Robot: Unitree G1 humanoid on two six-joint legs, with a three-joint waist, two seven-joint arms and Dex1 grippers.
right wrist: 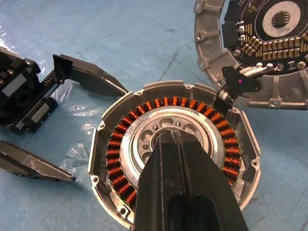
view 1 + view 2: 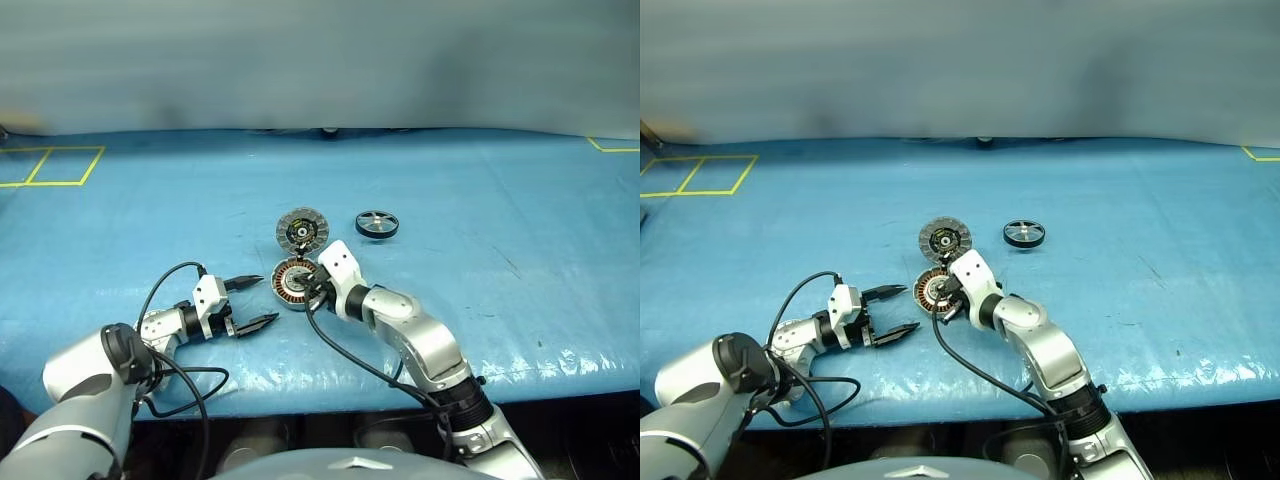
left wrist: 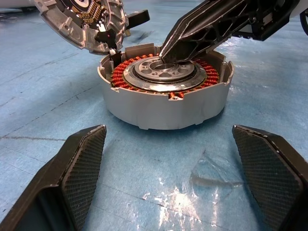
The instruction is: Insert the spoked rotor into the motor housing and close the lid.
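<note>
A: Where does the round silver-grey motor housing [image 2: 293, 283] with its ring of copper-orange windings sit?

B: On the blue plastic-covered table [image 2: 500, 200], near the front edge, between the two arms. Its ribbed round silver-grey lid [image 2: 302, 231] lies swung open just behind it, joined at the rim, dark circuit face up.

A: And the small black spoked rotor [image 2: 377, 224]?

B: Flat on the table, to the right of the lid and apart from it, untouched.

A: What is the right gripper [image 1: 179, 144] doing?

B: Its two black fingers are pressed together, gripping nothing, with the tips resting on the housing's silver centre hub.

A: The left gripper [image 2: 263, 301]?

B: Spread wide, holding nothing, just left of the housing and pointing at it. One fingertip [image 1: 118, 86] is close by the housing's wall; I cannot tell whether it touches.
</note>
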